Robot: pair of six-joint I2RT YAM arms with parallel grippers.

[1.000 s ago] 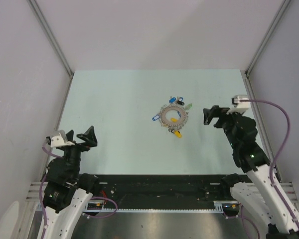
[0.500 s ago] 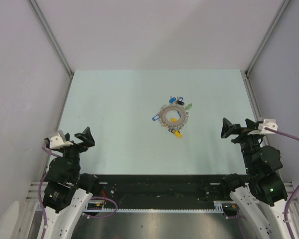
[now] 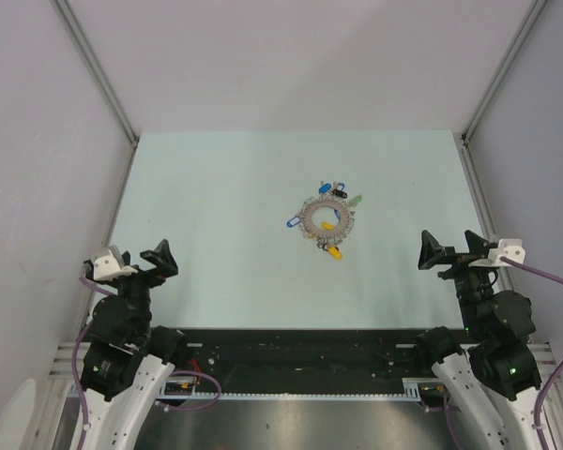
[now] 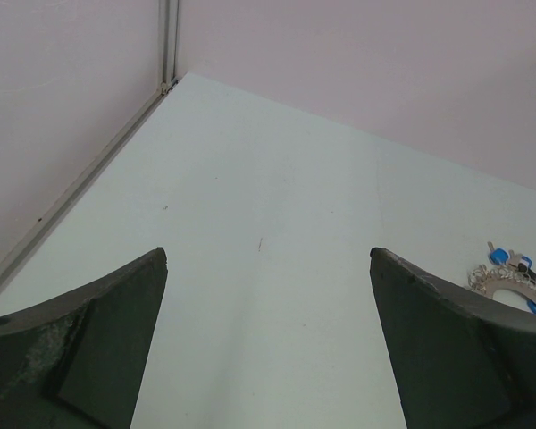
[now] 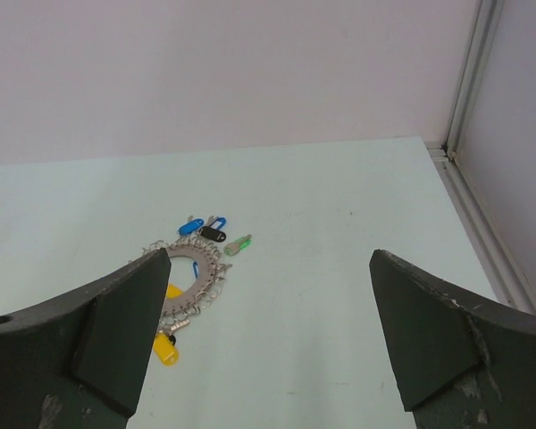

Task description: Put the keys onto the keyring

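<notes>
- Apparently idle, the left gripper [image 3: 158, 258] hovers open, empty, well apart.
- The keyring [image 3: 312, 216] lies flat on the table [image 3: 216, 187], keys [image 3: 335, 251] fringing it; the green key [image 3: 357, 201] seems unattached, so likely unfinished.
- The right gripper [image 3: 448, 251] gapes open, holding nothing.

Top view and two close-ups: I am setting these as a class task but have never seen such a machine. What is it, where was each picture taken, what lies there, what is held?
It is two robot arms bolted at the near edge of a table, each ending in a two-finger gripper. The top view looks down from above and behind them. Each close-up comes from a camera on one wrist, so the dark wedges are that gripper's own fingers. On the table lies a grey keyring fringed with colour-headed keys. The left gripper and right gripper are open, holding nothing.
</notes>
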